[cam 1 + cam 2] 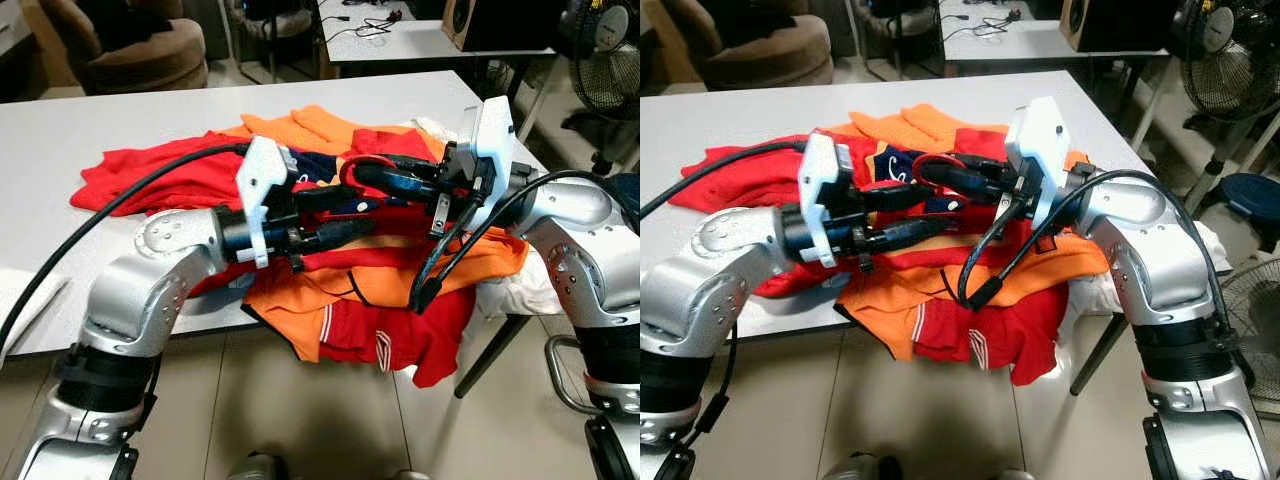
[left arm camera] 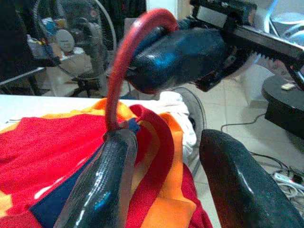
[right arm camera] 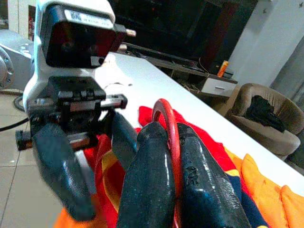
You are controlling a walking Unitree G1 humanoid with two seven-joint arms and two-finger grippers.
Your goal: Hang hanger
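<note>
Right claw (image 3: pixel 173 156) clamped on red hanger hook (image 3: pixel 164 108) above clothes pile (image 1: pixel 330 260) on table (image 1: pixel 60 120). Left claw (image 2: pixel 166 180) spread, empty, beside hook. Risk: shirt snags, drags pile off edge.

White table (image 1: pixel 90 130): red, orange clothes (image 1: pixel 400 275), possibly shirts.

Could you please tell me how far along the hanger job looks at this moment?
Early stage. Done: the right gripper is shut on the red hanger hook, lifted just above the pile of red and orange shirts on the white table. In hand: the left gripper is open beside the hook. Left: actually hanging it.
</note>
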